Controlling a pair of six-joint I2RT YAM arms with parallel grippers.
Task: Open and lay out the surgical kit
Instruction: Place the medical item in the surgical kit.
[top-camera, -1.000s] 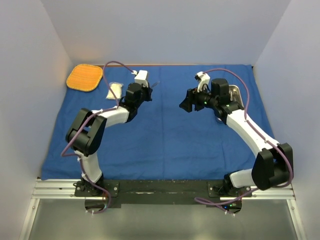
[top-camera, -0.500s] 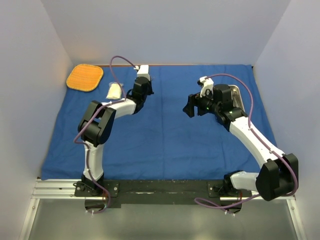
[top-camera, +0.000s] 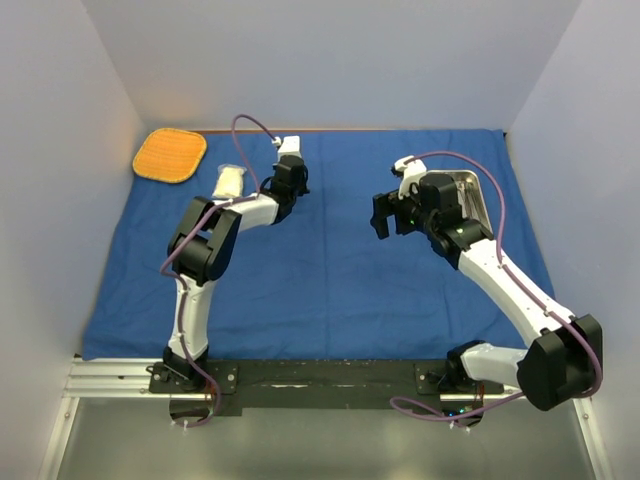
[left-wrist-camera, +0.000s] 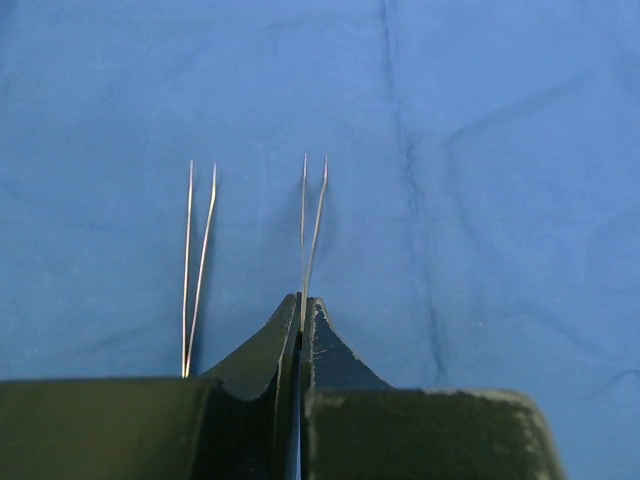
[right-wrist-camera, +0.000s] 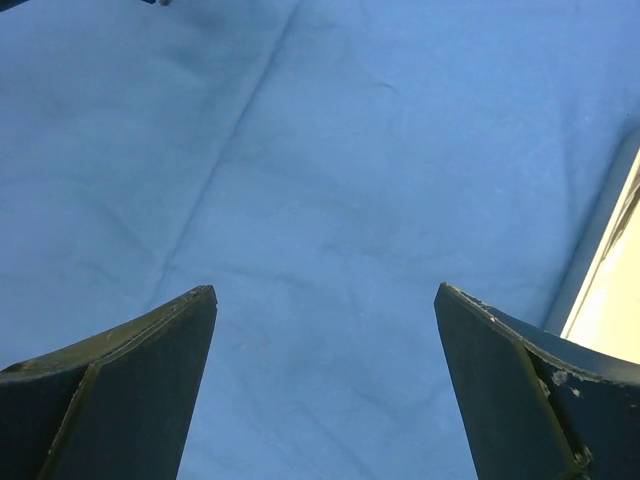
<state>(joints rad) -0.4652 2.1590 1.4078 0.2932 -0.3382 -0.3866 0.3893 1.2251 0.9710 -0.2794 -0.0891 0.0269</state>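
Well, the blue cloth wrap (top-camera: 320, 290) lies open and flat over the table. The steel tray (top-camera: 474, 190) stands on it toward 2 o'clock in the top view. The right arm covers a large part of the tray, so I cannot tell what it contains. The white gauze pack (top-camera: 228, 182) lies on the cloth toward 10 o'clock. It is near the orange mat (top-camera: 170, 155), at about 4 o'clock from it and not touching it.

The left gripper (left-wrist-camera: 301, 298) has its fingers pressed together, and they pinch a pair of slim metal forceps (left-wrist-camera: 312, 225). In the left wrist view the two prongs go out from the fingertips toward 12 o'clock, over the cloth. At 9 o'clock from them a second slim two-pronged metal piece (left-wrist-camera: 198, 260) shows, parallel to the first; what it is exactly I cannot tell. In the top view this gripper is near the gauze pack, at 3 o'clock from it.

The right gripper (right-wrist-camera: 325, 290) has its jaws spread wide, with only bare cloth between them. It is near the tray, at 9 o'clock from it.
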